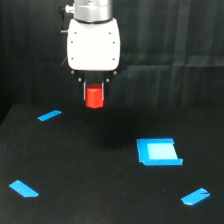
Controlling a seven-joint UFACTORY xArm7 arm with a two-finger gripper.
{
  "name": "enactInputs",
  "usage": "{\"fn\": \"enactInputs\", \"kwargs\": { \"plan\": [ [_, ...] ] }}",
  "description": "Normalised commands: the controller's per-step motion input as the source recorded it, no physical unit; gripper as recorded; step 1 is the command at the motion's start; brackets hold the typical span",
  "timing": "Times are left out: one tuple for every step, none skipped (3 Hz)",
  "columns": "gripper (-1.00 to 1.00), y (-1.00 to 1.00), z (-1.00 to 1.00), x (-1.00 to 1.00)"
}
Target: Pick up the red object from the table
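Exterior view shows the claw (94,94) clamped on the red object (94,97). Both hang above the black worktop (100,190).

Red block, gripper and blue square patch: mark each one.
red block (94,97), exterior view, centre of its front face.
gripper (94,93), exterior view, midway between the fingertips, shut on the block.
blue square patch (159,151), exterior view, its middle.

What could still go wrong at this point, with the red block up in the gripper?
1. The red object hangs clear of the table, and the gripper appears to grip only its upper part, so it could slip out and fall.
2. If it dropped, it might roll or bounce toward the blue square patch or out of reach.
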Motion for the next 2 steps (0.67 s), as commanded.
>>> {"fn": "enactInputs", "kwargs": {
  "plan": [
    [-1.0,-0.01,0.06,0.04],
    [-1.0,0.12,0.02,0.01]
  ]
}}
